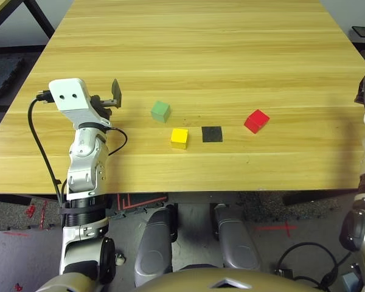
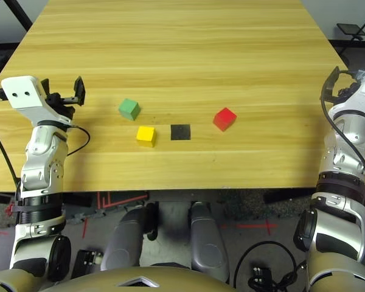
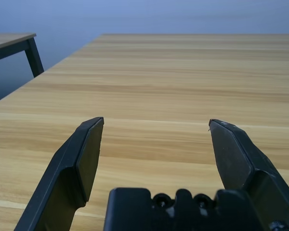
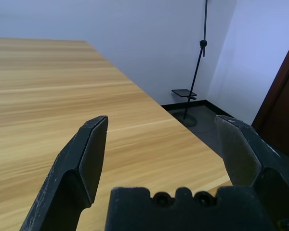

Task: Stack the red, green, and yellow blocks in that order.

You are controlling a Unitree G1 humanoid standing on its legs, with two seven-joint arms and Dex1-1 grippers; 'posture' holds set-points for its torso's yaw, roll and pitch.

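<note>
Three cubes lie apart on the wooden table (image 1: 194,55). The green block (image 1: 160,111) is left of centre, and the yellow block (image 1: 179,138) sits just in front of it to the right. Farther right is the red block (image 1: 256,120). My left gripper (image 1: 112,97) hovers over the table's left side, well left of the green block. In the left wrist view its fingers (image 3: 84,154) stand open with nothing between them. My right gripper (image 4: 161,120) is open and empty at the table's right edge, right of the red block.
A flat black square patch (image 1: 212,134) lies between the yellow and red blocks. A black cable (image 1: 39,143) loops beside my left forearm. Beyond the right edge a small stand (image 4: 184,93) is on the floor. Bare wood stretches behind the blocks.
</note>
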